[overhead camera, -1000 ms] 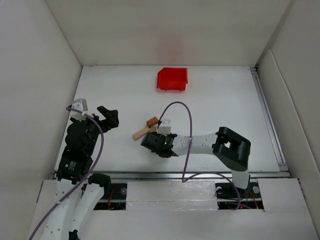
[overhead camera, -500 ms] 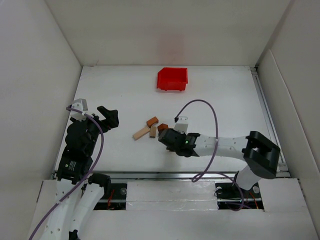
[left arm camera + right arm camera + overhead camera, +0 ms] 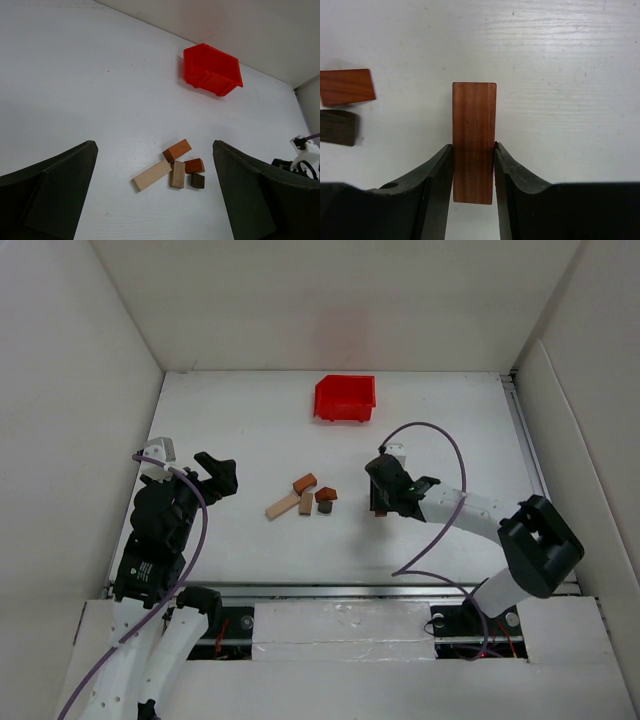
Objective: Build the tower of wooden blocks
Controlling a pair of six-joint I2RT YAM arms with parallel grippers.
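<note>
Top view: the right gripper [image 3: 381,505] covers nearly all of the long reddish block [image 3: 474,142] it clamps. I get only a brown sliver under it there. The loose blocks [image 3: 305,498] are small, but I can tell that the reddish-brown one has a peaked end, and that the orange one touches the light plank.

Right wrist view: the left edge cuts off the small reddish-brown block [image 3: 346,87] and the dark block [image 3: 337,127] below it. The bottom edge cuts off the fingers [image 3: 427,195].

Left wrist view: the wide-spread left gripper [image 3: 154,150] runs out of frame at the bottom and both sides. Its right finger hides part of the right arm [image 3: 302,155], and the right edge cuts off more.
</note>
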